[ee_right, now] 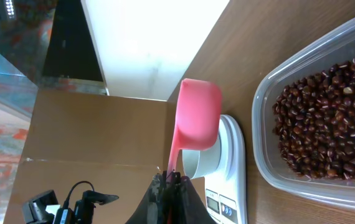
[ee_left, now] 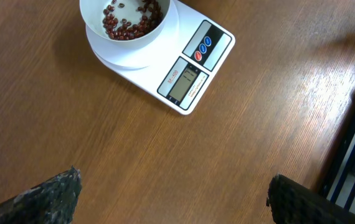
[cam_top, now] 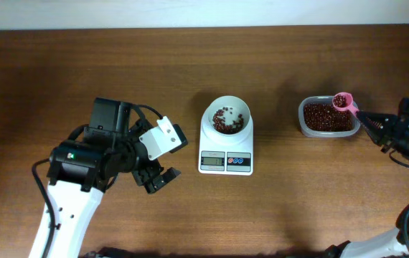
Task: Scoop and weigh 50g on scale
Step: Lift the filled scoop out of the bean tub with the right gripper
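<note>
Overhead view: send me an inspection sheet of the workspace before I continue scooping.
Surface: brown wooden table, no stray beans seen.
Job's things: small white digital scale carrying a round white bowl with a shallow layer of red-brown beans; clear rectangular plastic tub of the same beans to its right.
Clutter: nothing seen.
Claws: left claw open, empty, left of the scale; right claw shut on the pink plastic scoop, over the tub's far right corner.
Cables: black cables looped on the left arm, apart from the scale.
Surroundings: pale wall beyond the table's far edge.
</note>
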